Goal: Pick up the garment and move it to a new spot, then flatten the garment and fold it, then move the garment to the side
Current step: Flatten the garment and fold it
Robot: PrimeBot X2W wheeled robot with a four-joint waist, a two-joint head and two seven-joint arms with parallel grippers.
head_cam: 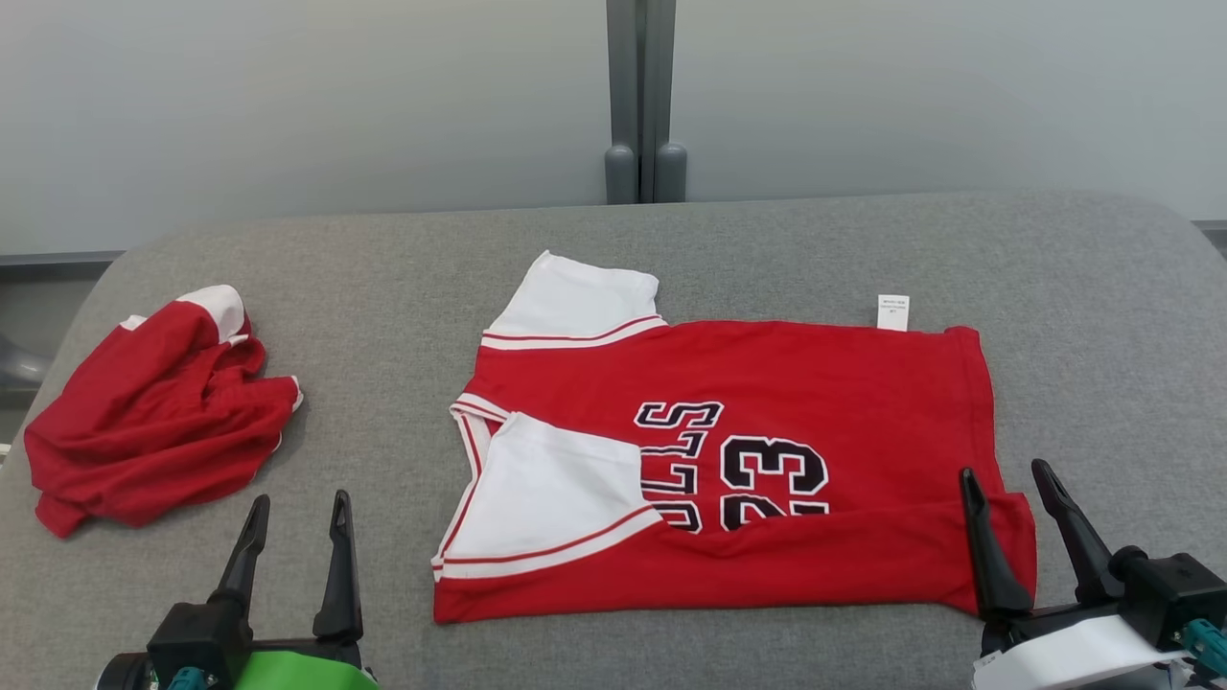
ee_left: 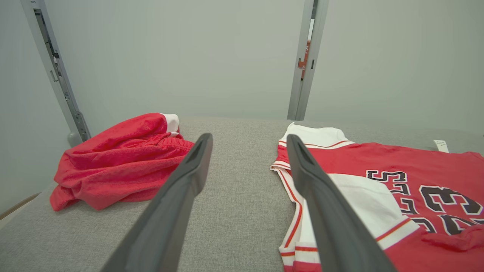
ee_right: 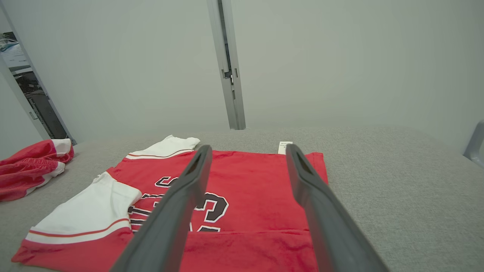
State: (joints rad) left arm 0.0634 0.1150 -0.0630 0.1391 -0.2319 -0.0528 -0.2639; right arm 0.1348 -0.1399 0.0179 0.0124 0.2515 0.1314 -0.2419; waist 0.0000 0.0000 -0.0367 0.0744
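Jersey (head_cam: pixel 767 460) is lying flat at table (head_cam: pixel 383 278) centre, near edge folded over; left gripper (head_cam: pixel 299 498) at 7 o'clock and right gripper (head_cam: pixel 1004 470) at 5 are hanging spread, empty. Pinching both near corners evenly should keep folds square.

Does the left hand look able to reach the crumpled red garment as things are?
Probably yes: the left hand is open and empty; the crumpled red garment lies ahead to its left, bare grey table between.
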